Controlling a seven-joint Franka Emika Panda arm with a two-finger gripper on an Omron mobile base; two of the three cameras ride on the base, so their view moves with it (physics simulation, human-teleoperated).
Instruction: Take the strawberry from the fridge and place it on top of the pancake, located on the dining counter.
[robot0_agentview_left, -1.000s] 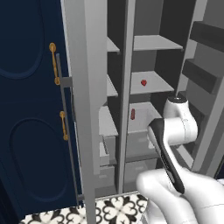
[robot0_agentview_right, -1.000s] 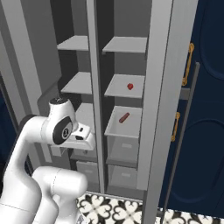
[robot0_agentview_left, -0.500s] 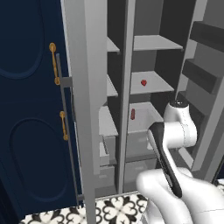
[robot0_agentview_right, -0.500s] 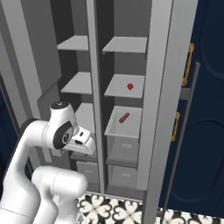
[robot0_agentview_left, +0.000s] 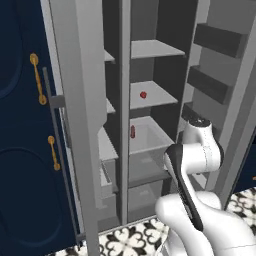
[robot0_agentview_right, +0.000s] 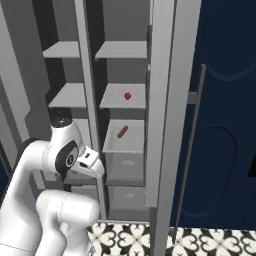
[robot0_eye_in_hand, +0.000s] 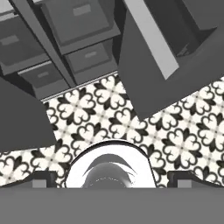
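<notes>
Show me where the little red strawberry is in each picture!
Left base view: the strawberry sits on the fridge's second shelf from the top, a little above the picture's middle.
Right base view: the strawberry lies on that same shelf, upper middle.
Hand view: this camera looks down at patterned floor and drawers.
Shared landmark: the longer red thing one shelf lower.

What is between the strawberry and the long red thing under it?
In both base views, one grey shelf of the fridge; the strawberry sits on it, the long red thing below.
</notes>
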